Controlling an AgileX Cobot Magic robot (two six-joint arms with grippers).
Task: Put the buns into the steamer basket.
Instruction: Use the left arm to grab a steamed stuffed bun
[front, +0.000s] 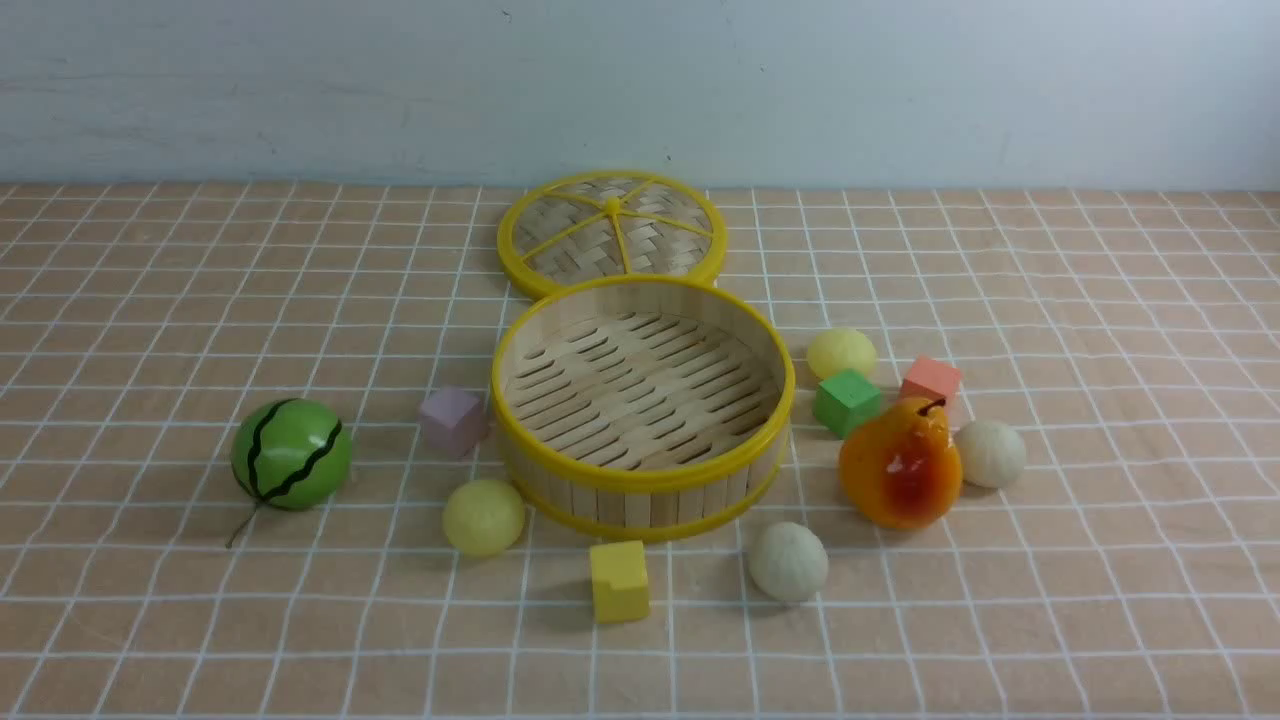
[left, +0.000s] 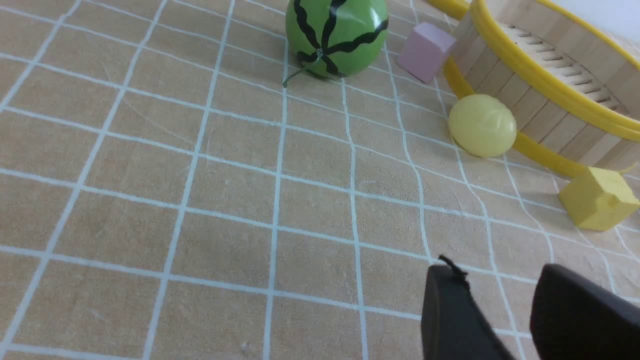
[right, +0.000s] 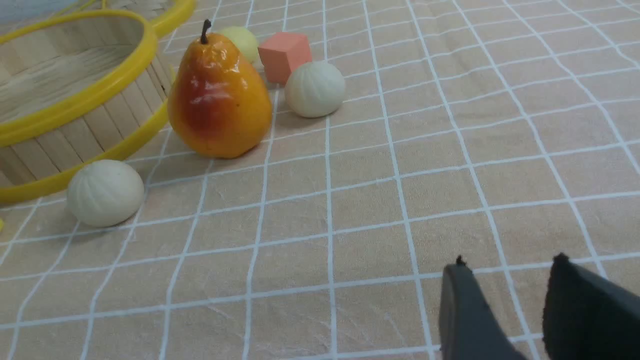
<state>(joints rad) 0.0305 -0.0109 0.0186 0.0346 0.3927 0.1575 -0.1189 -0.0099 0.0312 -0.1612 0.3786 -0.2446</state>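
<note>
Barely at the start: 0 of 4 inside the steamer basket (front: 640, 500), slatted floor bare. All 4 out on the counter (front: 200, 620), scattered about the basket.

Near yellow bun (front: 483, 517) just beside the basket's wall on the robot's left, between the lilac cube (front: 452, 421) and the yellow cube (front: 619, 580). Front white bun (front: 788, 561) near the wall toward the right, apart from it. Far yellow bun (front: 841, 353) on the basket's right, just beside the green cube (front: 846, 401). Right white bun (front: 990, 453) on the pear's (front: 900, 465) outer side, touching or just beside it; cannot tell which. Lid (front: 612, 232) flat behind the basket. Watermelon ball (front: 291, 453) well apart on the left.

Left pincer (left: 497, 272) low over bare counter, fingers apart, holding nothing, facing toward the near yellow bun. Right pincer (right: 511, 262) likewise apart and empty, well short of the front white bun. Neither arm in the front view.

Left to do, by the look of it: 4 pick-ups and 4 drops over the rim, likely 2 per arm. Trickiest, probably, the right white bun, crowded by pear and salmon cube (front: 930, 380).
</note>
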